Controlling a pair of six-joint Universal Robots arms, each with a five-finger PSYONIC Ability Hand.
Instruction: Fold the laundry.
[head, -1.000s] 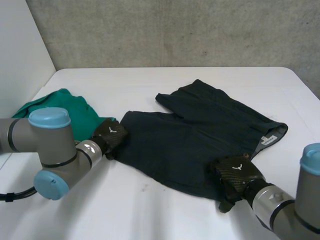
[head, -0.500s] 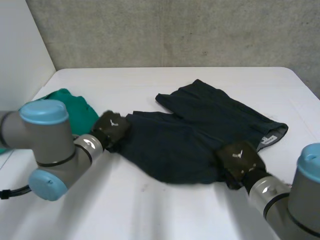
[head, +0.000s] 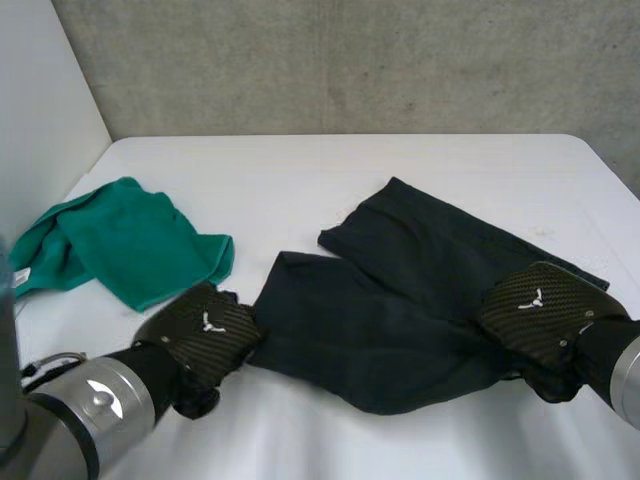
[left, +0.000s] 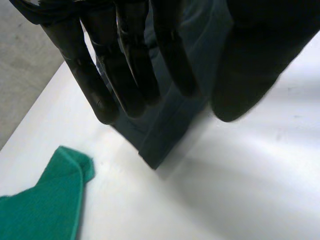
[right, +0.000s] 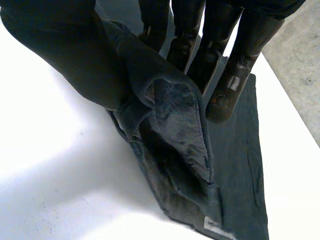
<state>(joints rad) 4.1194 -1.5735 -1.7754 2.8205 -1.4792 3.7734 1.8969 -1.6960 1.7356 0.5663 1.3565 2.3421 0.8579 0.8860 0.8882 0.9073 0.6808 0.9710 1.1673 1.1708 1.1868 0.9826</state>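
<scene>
Both hands have moved up, lifting the dark shorts (head: 390, 300) between them above the tabletop (head: 300, 170). At one leg corner the left hand (head: 205, 335) seemingly pinches the hem, while the right hand (head: 540, 310) clutches the bunched waistband. A green cloth (head: 120, 240) lies nearby.

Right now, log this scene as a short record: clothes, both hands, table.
clothes: dark shorts lifted between the hands mid-table; green cloth crumpled beside them, not touching
left hand: pinches the shorts' edge between fingers and thumb, at the end nearest the green cloth
right hand: pinches a bunched fold at the shorts' opposite end
table: white, beneath both items
fold: none finished yet
</scene>
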